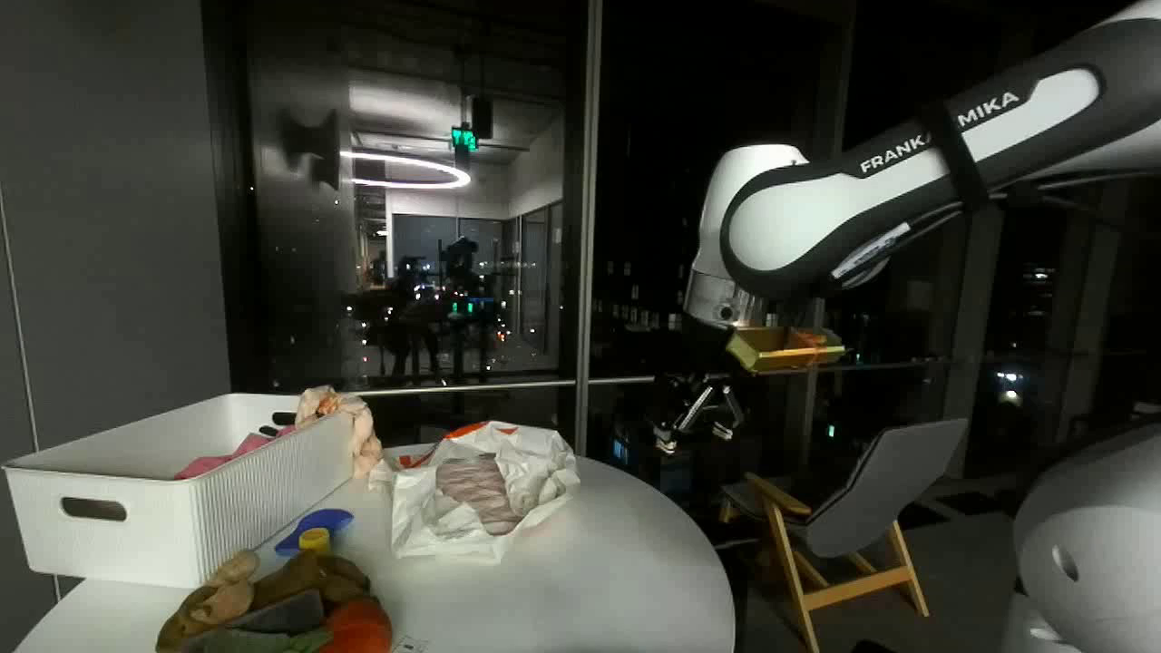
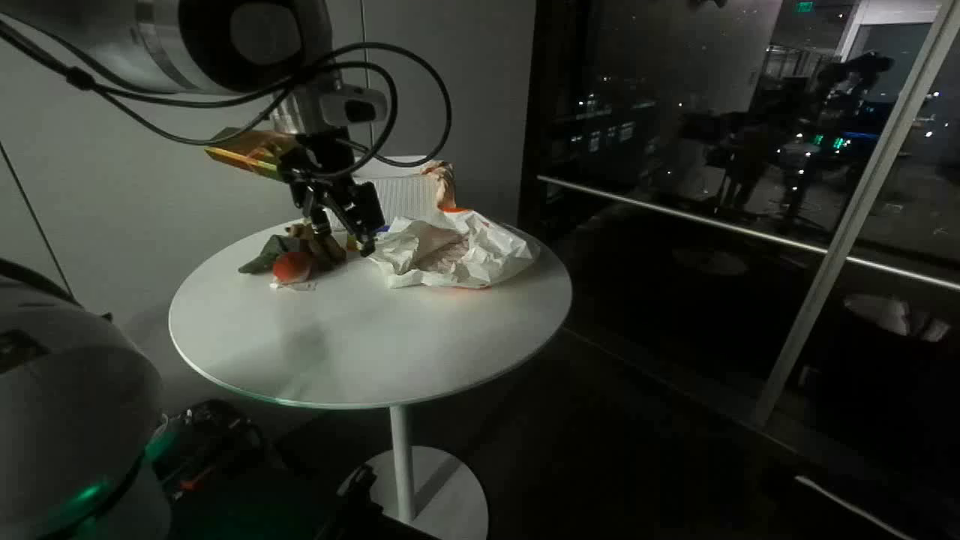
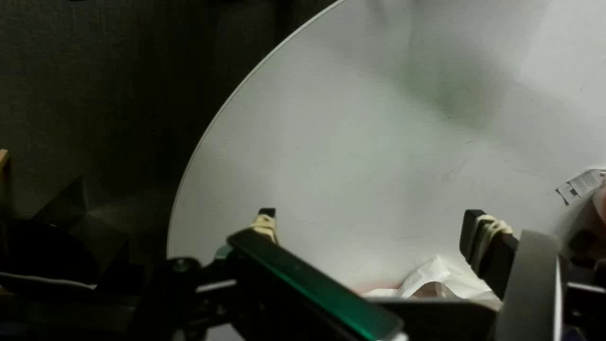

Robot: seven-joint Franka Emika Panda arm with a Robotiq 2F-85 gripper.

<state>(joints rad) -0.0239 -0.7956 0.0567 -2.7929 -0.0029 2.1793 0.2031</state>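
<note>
Bag [image 2: 495, 251], white and crumpled, lies on the table [image 2: 360, 330], lower than the gripper [image 3: 370, 219], apart from it and off to one side. A pinkish bundle [image 1: 476, 490] rests inside the bag. The gripper points down, well above the table, its fingers [image 3: 473, 232] spread wide and empty. Above it, the arm [image 1: 843, 209] comes in high; the forearm slopes down to a sharp bend at the wrist, and the last stretch hangs close to upright. A gold part [image 1: 785, 352] juts sideways just above the fingers. Lower than the gripper too, on the table, lie a brown, green and orange heap [image 1: 331, 576] and a white bin [image 1: 272, 481]. Well below the gripper, a chair [image 1: 884, 490] stands on the floor.
</note>
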